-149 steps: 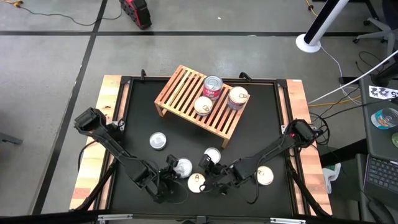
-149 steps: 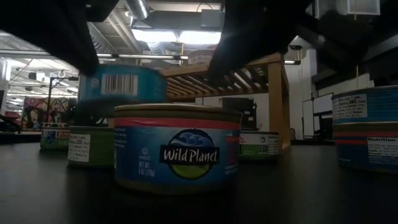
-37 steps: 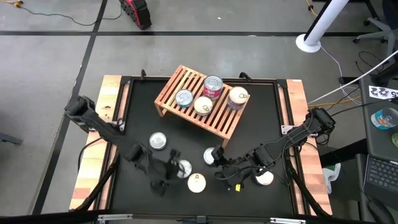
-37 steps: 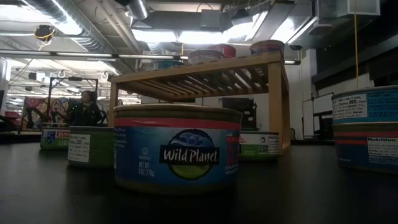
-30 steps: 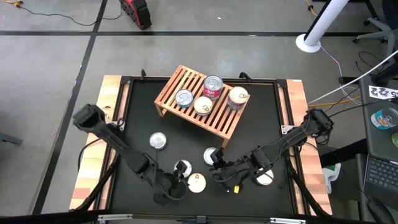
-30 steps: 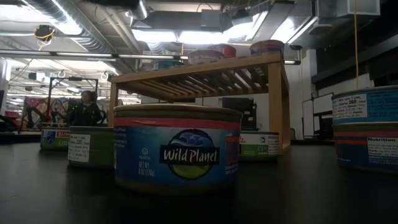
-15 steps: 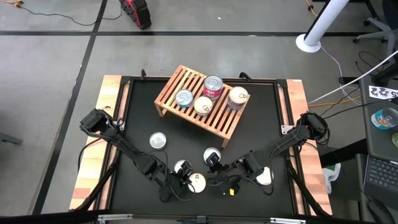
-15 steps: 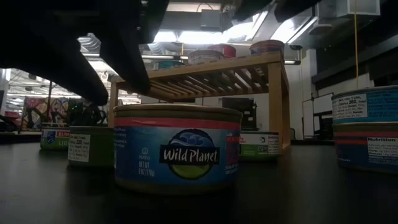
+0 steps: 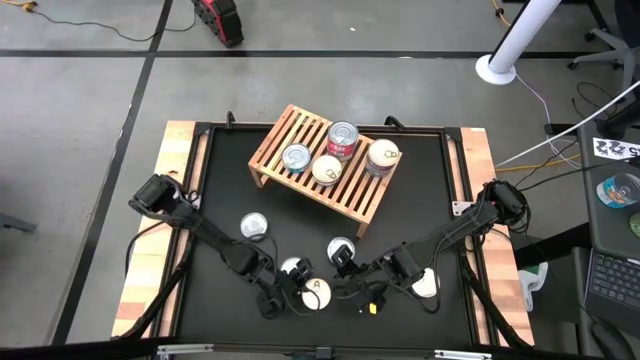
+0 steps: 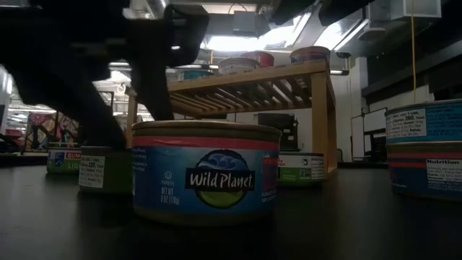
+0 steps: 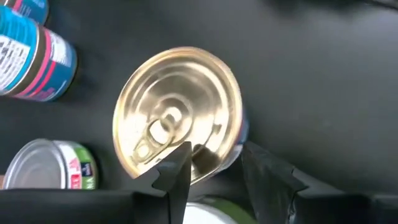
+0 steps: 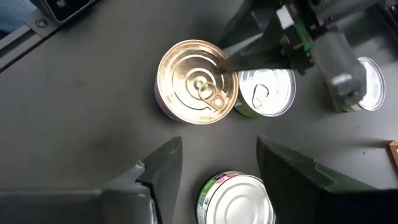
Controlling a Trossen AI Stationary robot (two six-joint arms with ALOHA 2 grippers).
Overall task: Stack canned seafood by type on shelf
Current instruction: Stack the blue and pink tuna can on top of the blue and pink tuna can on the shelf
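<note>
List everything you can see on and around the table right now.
shelf: 1, light wood, far middle of the mat
shelf cans: 4 lids seen from above, one red-sided, one blue-sided, two cream-lidded, on the shelf
mat cans: 6, silver or gold lids, near half of the mat
mat: 1, black, covering the table
red tool: 1, on the floor beyond the table
pole base: 1, white, floor at far right
left gripper: open, low over the gold-lidded can
right gripper: open, above the near cans
</note>
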